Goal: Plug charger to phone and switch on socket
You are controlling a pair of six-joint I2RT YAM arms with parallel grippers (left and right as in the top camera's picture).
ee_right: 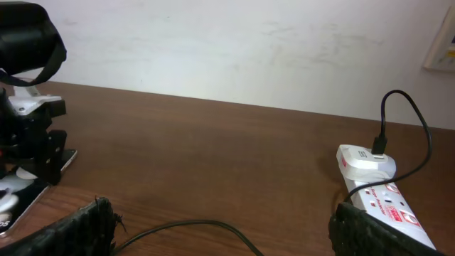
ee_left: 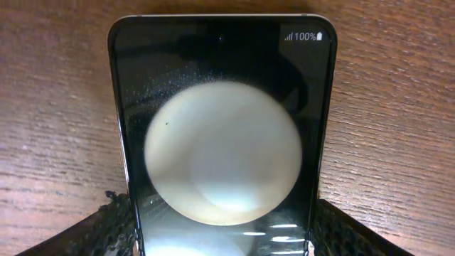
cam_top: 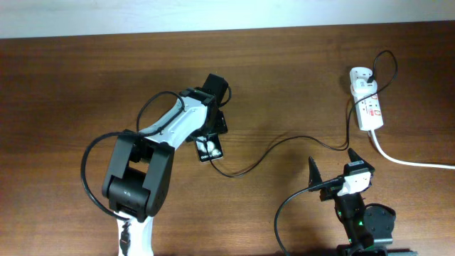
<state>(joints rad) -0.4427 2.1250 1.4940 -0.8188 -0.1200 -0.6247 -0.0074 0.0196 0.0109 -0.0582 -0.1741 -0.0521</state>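
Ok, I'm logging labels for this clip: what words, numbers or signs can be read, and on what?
"100%", beside signal bars and a battery sign: top right of the phone screen.
Red marks on the socket face: too small to read.
Nothing else legible.

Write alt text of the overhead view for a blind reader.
The left gripper clasps a small black rectangular phone on a brown wooden table. A thin black charger cable trails from beside the phone to a white elongated power strip at the right, with the open right gripper nearby.
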